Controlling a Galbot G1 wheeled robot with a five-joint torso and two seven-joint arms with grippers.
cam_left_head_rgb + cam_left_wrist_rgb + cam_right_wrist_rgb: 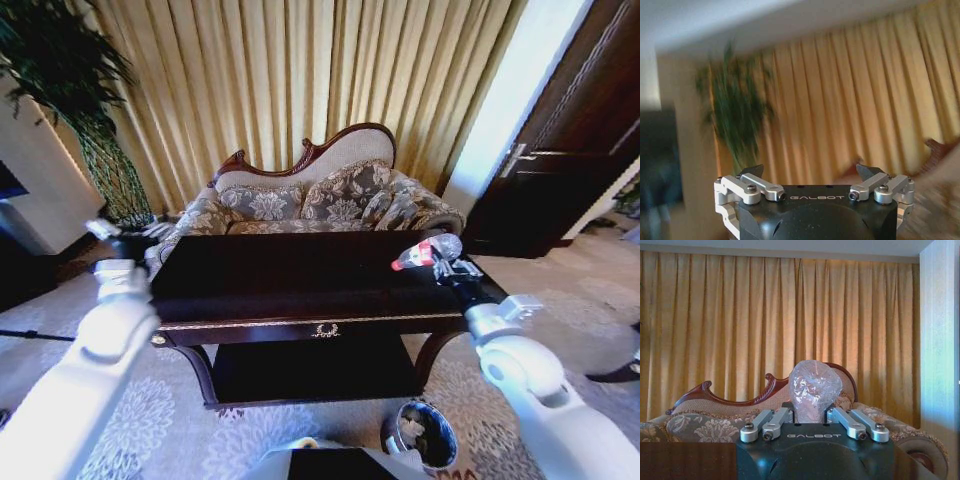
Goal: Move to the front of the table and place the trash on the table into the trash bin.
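1. Bottle (424,252): small, clear crinkled plastic, red-and-white label, lying roughly level in the right gripper (443,262), which is clamped on it. It is held above the table's right edge. In the right wrist view the bottle's (812,390) crumpled, see-through base stands up between the two finger linkages.
2. Table (300,275): large, rectangular, dark glossy wood, mirror-like top. Gold trim line along the front edge, gold laurel emblem (325,330) at the drawer's middle, curved legs, lower shelf beneath.
3. Bin (421,434): small, round, shiny metallic sides, dark rim, on the patterned carpet (180,420) in front of the table's front right leg, below the held bottle and nearer the robot.
4. Left gripper (112,236): raised just off the table's back left corner. In the left wrist view the gripper (810,172) has its dark fingertips (754,170) spread well apart, holding nothing.
5. Sofa (320,195): floral fabric, carved reddish wood frame, behind the table's far edge; pleated gold curtains (290,80) behind it.
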